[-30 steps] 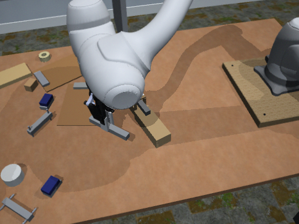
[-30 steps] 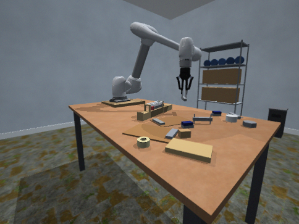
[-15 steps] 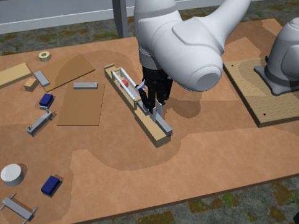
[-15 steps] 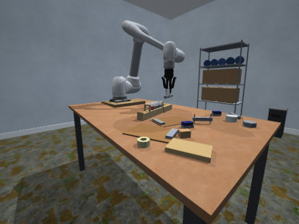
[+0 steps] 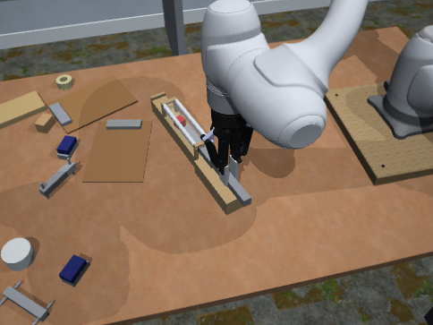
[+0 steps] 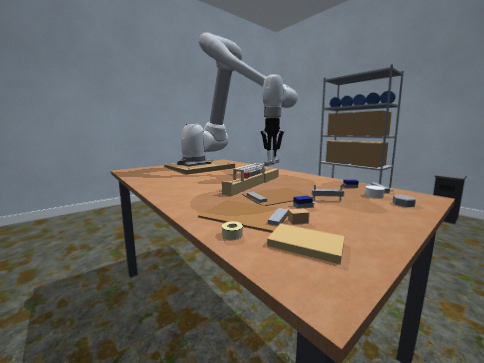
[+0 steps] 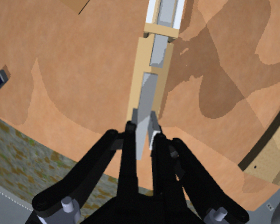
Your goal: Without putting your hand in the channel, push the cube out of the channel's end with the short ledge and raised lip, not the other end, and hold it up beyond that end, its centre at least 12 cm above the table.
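Note:
The channel (image 5: 188,134) is a long tan wooden base with two white rails, running diagonally across the table's middle. The small red cube (image 5: 181,120) sits between the rails near the far end, where a small raised tan block (image 5: 157,97) stands. My gripper (image 5: 230,175) hangs over the near end of the base, outside the rails, and is shut on a long grey bar (image 5: 228,176). The bar lies in line with the channel and points toward the cube. The wrist view shows the bar (image 7: 145,106) between the fingers and the rails (image 7: 166,0) ahead. The cube is hidden there.
To the left lie a grey bar (image 5: 123,124), a blue block (image 5: 66,144), a grey handled tool (image 5: 57,179), a tape ring (image 5: 65,81) and a tan slab (image 5: 20,107). A white cylinder (image 5: 17,253) and another blue block (image 5: 73,269) sit front left. The robot's base plate (image 5: 380,130) is at the right.

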`<state>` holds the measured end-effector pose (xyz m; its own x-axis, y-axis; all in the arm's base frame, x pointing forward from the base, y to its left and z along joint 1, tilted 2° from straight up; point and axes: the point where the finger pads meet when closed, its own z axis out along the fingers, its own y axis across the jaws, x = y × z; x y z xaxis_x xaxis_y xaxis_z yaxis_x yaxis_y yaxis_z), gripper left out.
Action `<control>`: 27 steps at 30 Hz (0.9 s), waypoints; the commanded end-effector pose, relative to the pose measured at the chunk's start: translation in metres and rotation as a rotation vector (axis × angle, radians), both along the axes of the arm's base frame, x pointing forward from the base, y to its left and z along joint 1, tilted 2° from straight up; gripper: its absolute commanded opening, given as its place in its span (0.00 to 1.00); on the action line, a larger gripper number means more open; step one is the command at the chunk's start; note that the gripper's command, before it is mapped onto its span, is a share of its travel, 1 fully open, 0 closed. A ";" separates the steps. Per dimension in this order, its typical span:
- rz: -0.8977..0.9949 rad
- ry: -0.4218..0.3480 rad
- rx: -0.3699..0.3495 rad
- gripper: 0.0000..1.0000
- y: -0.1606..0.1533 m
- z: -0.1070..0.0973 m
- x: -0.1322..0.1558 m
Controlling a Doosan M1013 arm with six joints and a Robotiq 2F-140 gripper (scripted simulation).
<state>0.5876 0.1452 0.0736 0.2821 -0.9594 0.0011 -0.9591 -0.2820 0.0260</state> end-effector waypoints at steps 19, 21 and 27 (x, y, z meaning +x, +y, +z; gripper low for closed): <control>-0.003 0.002 -0.004 0.00 -0.001 -0.027 -0.003; -0.003 0.002 -0.004 0.00 -0.001 -0.027 -0.003; -0.003 0.002 -0.004 0.00 -0.001 -0.027 -0.003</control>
